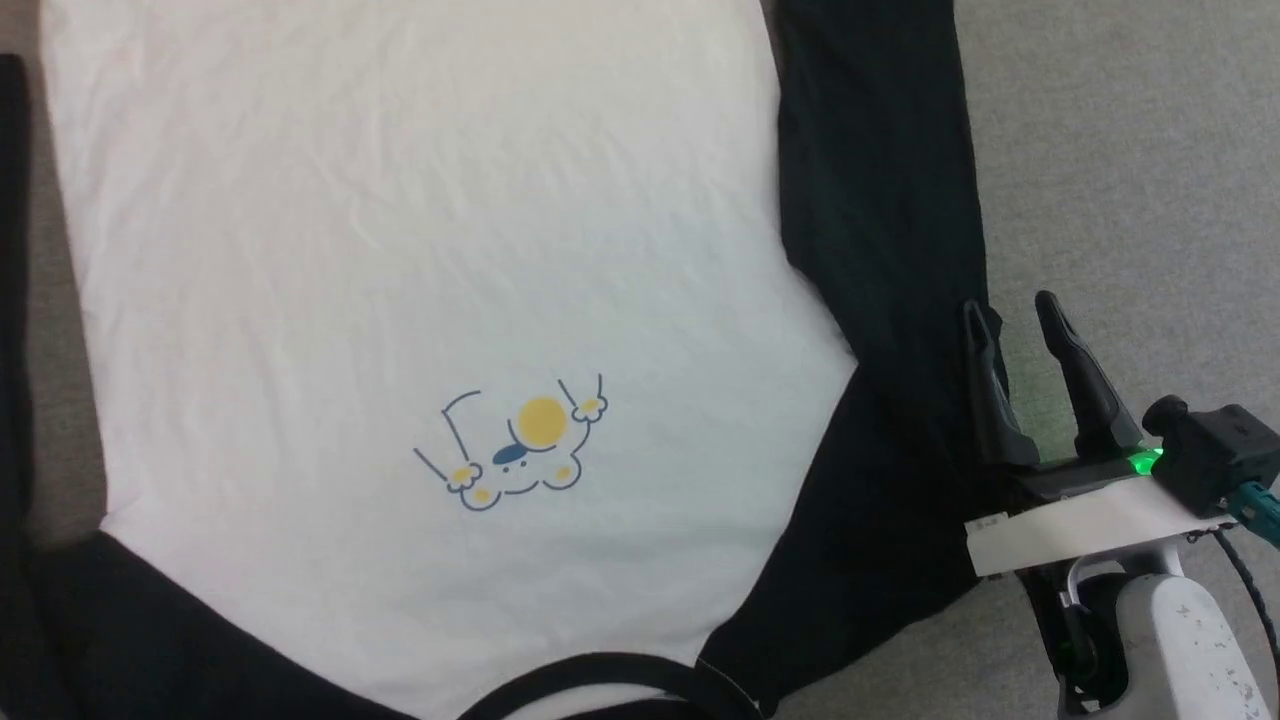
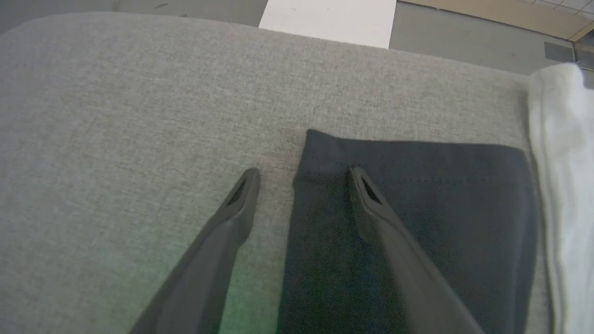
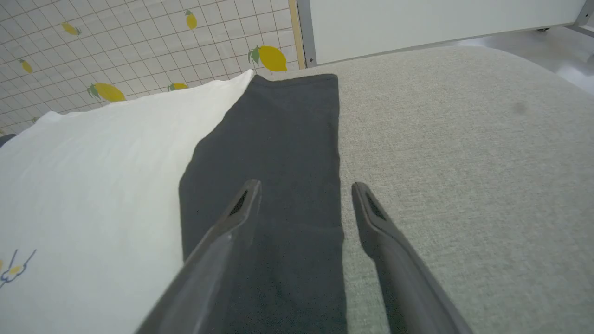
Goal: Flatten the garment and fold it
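The garment (image 1: 400, 250) lies spread flat on grey fabric, white body up, with its yellow-and-blue cartoon print (image 1: 520, 445) and black collar (image 1: 600, 670) toward me. Its black right sleeve (image 1: 880, 200) runs along the body's side. My right gripper (image 1: 1010, 315) is open, its fingers straddling that sleeve's outer edge (image 3: 341, 195). In the left wrist view my left gripper (image 2: 301, 174) is open too, one finger over the other black sleeve (image 2: 417, 208) near its cuff, the other finger over bare grey fabric. Nothing is held.
The grey upholstered surface (image 1: 1130, 150) extends beyond both sleeves. A lemon-patterned covering and a white panel (image 3: 417, 23) lie past its far edge. Another white panel (image 2: 329, 21) sits beyond the edge in the left wrist view.
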Available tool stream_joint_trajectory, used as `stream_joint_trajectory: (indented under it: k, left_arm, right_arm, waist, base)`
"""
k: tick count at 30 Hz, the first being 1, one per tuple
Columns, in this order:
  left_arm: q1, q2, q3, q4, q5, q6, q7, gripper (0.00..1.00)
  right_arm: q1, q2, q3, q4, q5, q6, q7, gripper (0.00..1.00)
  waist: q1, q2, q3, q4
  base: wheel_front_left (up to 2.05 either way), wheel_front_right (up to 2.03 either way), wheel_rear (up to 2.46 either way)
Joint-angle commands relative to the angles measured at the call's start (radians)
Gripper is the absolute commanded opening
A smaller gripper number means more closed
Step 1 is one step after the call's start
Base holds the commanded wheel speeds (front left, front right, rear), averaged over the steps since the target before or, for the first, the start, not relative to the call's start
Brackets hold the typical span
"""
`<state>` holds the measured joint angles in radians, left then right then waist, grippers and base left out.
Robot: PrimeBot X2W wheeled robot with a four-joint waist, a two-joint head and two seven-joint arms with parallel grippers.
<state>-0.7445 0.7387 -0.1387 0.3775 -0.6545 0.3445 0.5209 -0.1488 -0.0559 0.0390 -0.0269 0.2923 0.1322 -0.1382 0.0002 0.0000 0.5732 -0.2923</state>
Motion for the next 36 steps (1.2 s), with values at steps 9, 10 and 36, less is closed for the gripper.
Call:
stream_joint_trajectory:
  k: [9, 10, 36]
  left_arm:
    - [0.097, -0.031, 0.028, -0.02, -0.076, 0.011, 0.048, 0.0]
    - [0.105, -0.03, 0.037, -0.023, -0.073, 0.01, 0.019, 0.0]
    - [0.512, -0.037, 0.316, -0.377, -0.117, -0.033, -0.508, 0.0]
  right_arm:
    - [-0.022, -0.012, 0.004, 0.031, 0.002, -0.002, -0.01, 1.0]
    - [-0.02, -0.012, 0.003, 0.033, 0.001, -0.002, -0.009, 1.0]
    - [0.174, -0.005, -0.088, -0.057, -0.057, -0.002, 0.1, 1.0]
  waist:
    - [-0.0002, 0.0, -0.009, -0.014]
    - [-0.0002, 0.0, -0.024, -0.01]
    - [-0.0002, 0.0, -0.41, 0.174]
  base:
    - [0.0, 0.0, 0.0]
    - [0.0, 0.0, 0.0]
    - [0.0, 0.0, 0.0]
